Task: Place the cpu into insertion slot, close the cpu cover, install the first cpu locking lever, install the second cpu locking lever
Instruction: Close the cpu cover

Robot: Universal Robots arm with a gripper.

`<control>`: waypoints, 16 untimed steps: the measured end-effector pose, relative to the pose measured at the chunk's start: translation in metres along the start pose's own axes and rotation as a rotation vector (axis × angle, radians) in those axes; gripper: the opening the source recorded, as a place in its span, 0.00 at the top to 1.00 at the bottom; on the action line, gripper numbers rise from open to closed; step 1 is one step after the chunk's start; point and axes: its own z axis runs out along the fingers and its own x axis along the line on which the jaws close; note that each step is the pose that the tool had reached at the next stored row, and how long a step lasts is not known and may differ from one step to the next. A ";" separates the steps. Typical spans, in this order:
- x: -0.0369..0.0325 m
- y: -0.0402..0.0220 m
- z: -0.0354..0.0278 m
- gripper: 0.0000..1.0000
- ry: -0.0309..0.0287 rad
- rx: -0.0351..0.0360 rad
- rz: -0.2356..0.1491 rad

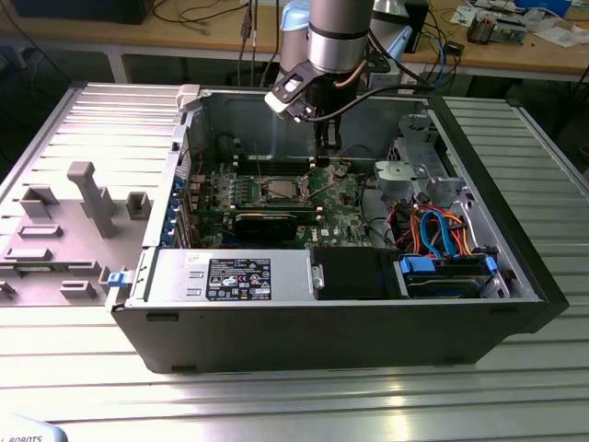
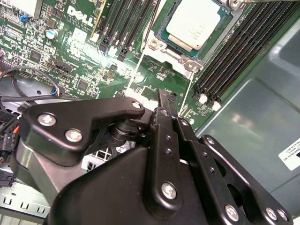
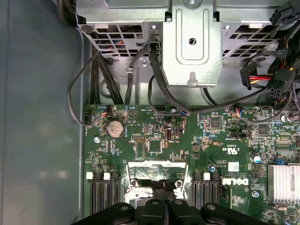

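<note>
Ribbed metal bench (image 1: 294,405) bears an open computer case (image 1: 322,331). Inside, the cpu (image 2: 194,24) lies flat in the insertion slot (image 2: 186,62), just ahead of the hand (image 2: 165,97), whose fingers (image 2: 166,112) are pressed together, gripping nothing, above the green motherboard (image 2: 84,61), with long memory slots (image 2: 234,51) to either side.

An open black computer case (image 1: 322,341) lies on a metal bench (image 1: 276,405), with a grey fixture tray (image 1: 55,230) just beside it on the exterior view's left. Inside, a silvery power supply (image 1: 230,276) sits along the near wall, a long black expansion card (image 1: 267,224) stands on the green motherboard (image 1: 345,221) behind it, and blue and orange cables (image 1: 442,230) loop at the exterior view's right. In the first wrist view the board carries a coin battery (image 3: 115,128) and a finned heatsink (image 3: 283,183), black cables (image 3: 157,79) reach a metal drive cage (image 3: 194,42), and the second wrist view shows memory slots (image 2: 234,51).
</note>
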 end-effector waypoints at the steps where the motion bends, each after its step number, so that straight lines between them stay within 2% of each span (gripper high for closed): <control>1: 0.0000 0.0000 0.0000 0.89 0.0000 0.0000 0.000; 4: 0.0000 0.0001 0.0001 0.89 0.0000 0.0000 0.000; 9: 0.0000 0.0069 0.0010 0.89 0.0002 0.0005 0.000; 16: 0.0001 0.0219 0.0050 0.89 -0.0001 0.0006 0.000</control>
